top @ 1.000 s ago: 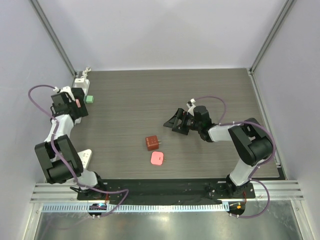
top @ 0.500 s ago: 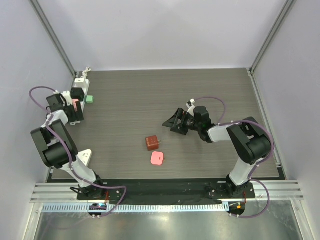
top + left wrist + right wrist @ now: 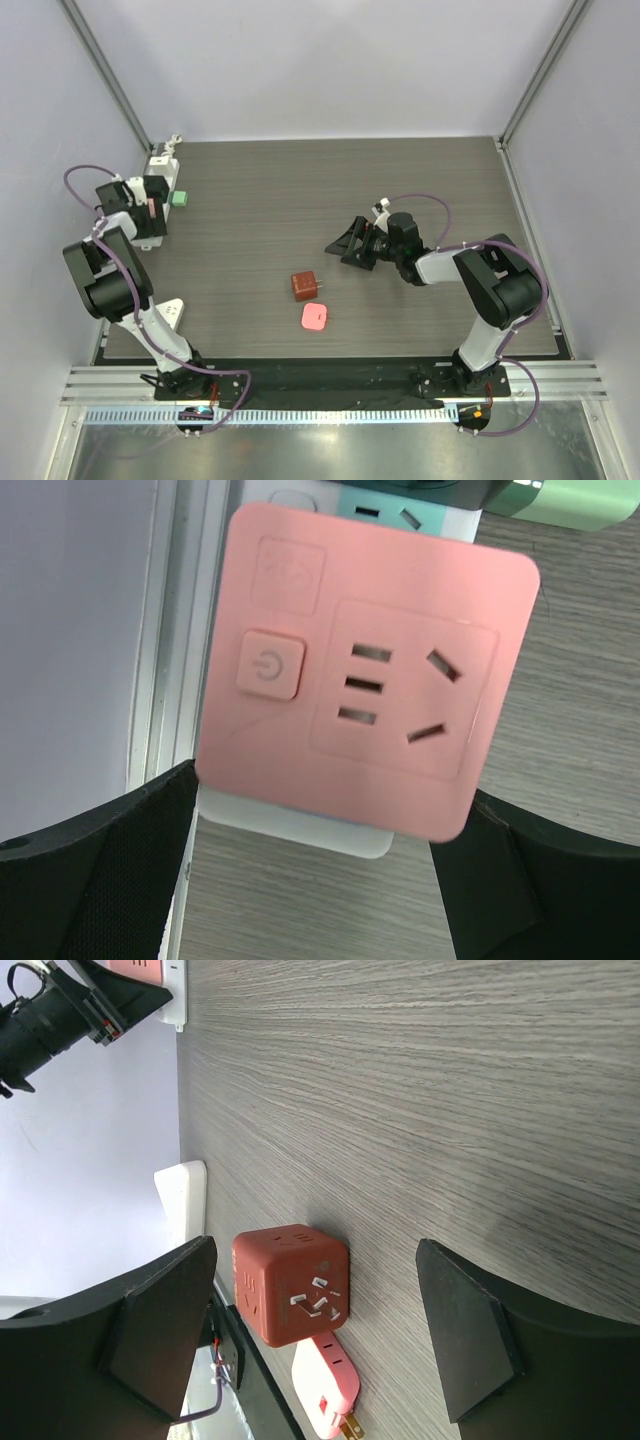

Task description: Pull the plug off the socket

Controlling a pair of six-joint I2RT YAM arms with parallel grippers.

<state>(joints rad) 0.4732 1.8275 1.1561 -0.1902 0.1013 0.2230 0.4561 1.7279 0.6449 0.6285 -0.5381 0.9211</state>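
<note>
The socket [image 3: 164,172], a plastic strip that looks stiff and light, lies along the desk's [image 3: 400,190] far left edge beneath the left hand [image 3: 315,880], spread wide and empty over its pink plug [image 3: 365,670]; the rigid green plug [image 3: 180,197] likely wants a pinch across its flat sides.

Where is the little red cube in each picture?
Top external: the red cube sits near the middle of the picture, a bit toward the arms' bases.
Left wrist: not in it.
Right wrist: the red cube is low and left of the middle.
Shared landmark: the pink plug lies right beside the cube in both of those views.
</note>
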